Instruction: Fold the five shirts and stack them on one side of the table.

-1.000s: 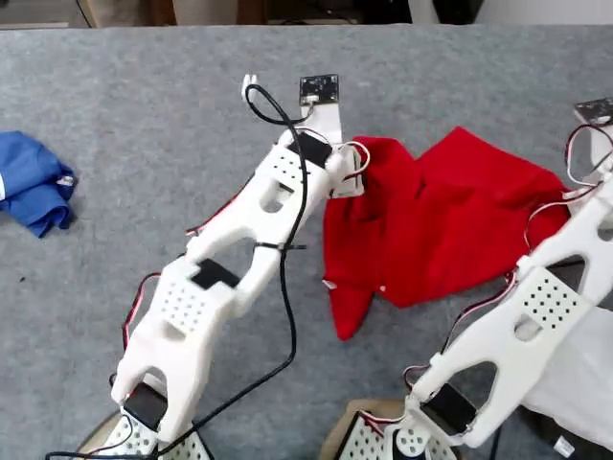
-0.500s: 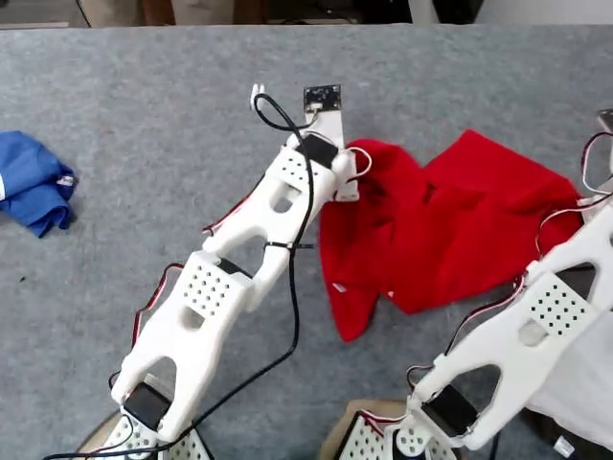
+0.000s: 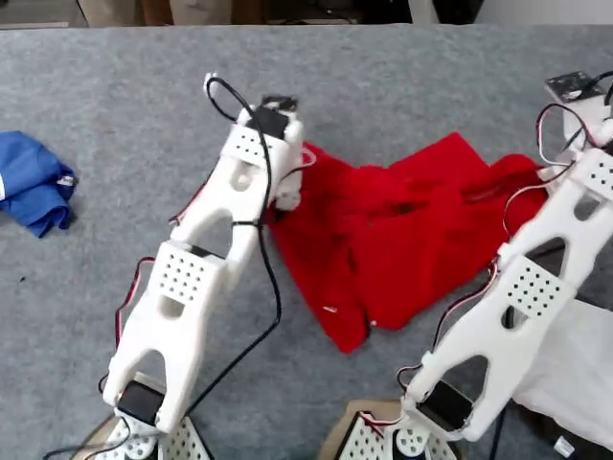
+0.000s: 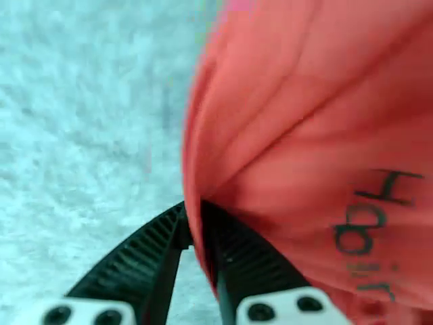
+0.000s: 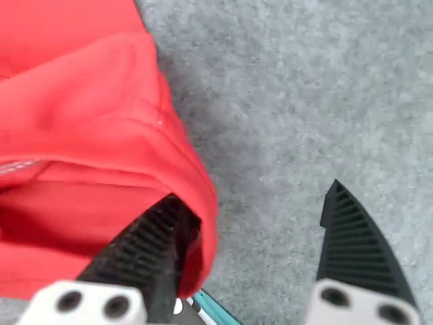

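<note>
Blue crumpled shirt (image 3: 34, 192): at left edge of grey felt surface (image 3: 124, 96).
Left tool (image 4: 196, 211): clamped on left edge of red cotton shirt (image 4: 304, 135).
Spread of red cotton shirt: rumpled, mid-surface, between arms.
Right tool (image 5: 257, 196): apart, one finger against red hem.
White cloth (image 3: 575, 369): lower right, under right arm.

The blue shirt (image 3: 34, 192) gets chopped by the high view's left edge. The white shirt (image 3: 579, 374) is half under the right arm (image 3: 536, 287) and runs off the corner. The left arm (image 3: 225, 225) covers the left hem of the red shirt (image 3: 421, 230), and up close by the left tool (image 4: 193, 210) the fabric's just blur.
</note>
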